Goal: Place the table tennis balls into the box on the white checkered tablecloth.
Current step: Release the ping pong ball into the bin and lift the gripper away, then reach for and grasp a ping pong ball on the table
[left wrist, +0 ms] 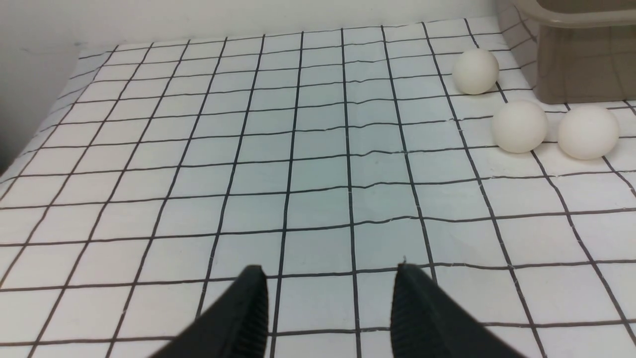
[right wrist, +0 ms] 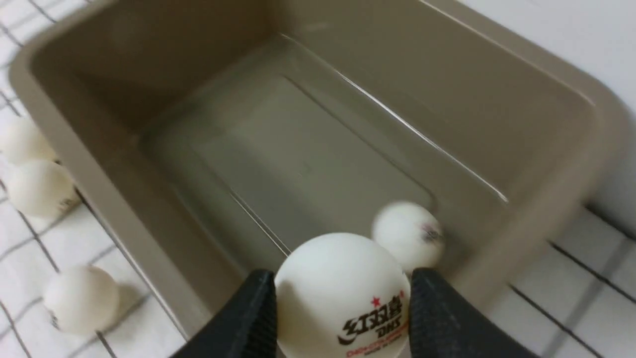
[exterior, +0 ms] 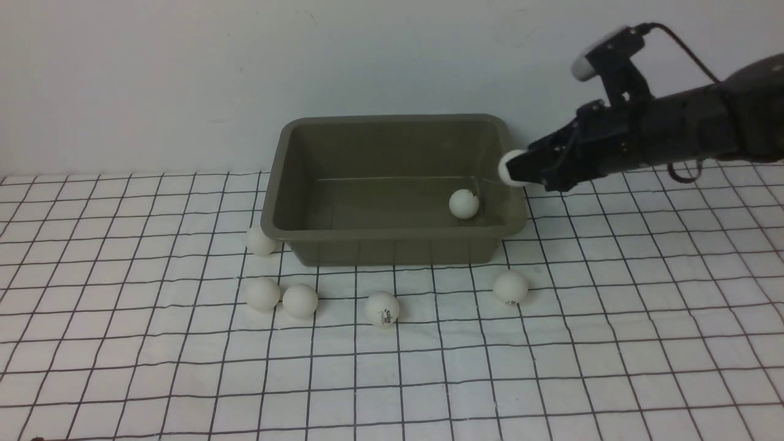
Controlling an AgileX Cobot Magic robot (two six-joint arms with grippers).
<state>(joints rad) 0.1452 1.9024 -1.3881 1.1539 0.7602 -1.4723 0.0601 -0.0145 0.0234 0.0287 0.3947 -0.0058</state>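
Here, the white checkered tablecloth (exterior: 612, 337) meets a plain pale wall (exterior: 153, 73).

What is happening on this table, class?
The right gripper is shut on a table tennis ball, holding it at the right rim of the box. One ball already lies inside. Five more balls sit on the checkered tablecloth, in front of the box and by its left corner. The left gripper hovers empty over the cloth, fingers open.

box (exterior: 392, 248): smooth glossy plastic | balls (exterior: 383, 308): matte | tablecloth (exterior: 612, 367): wrinkled cloth
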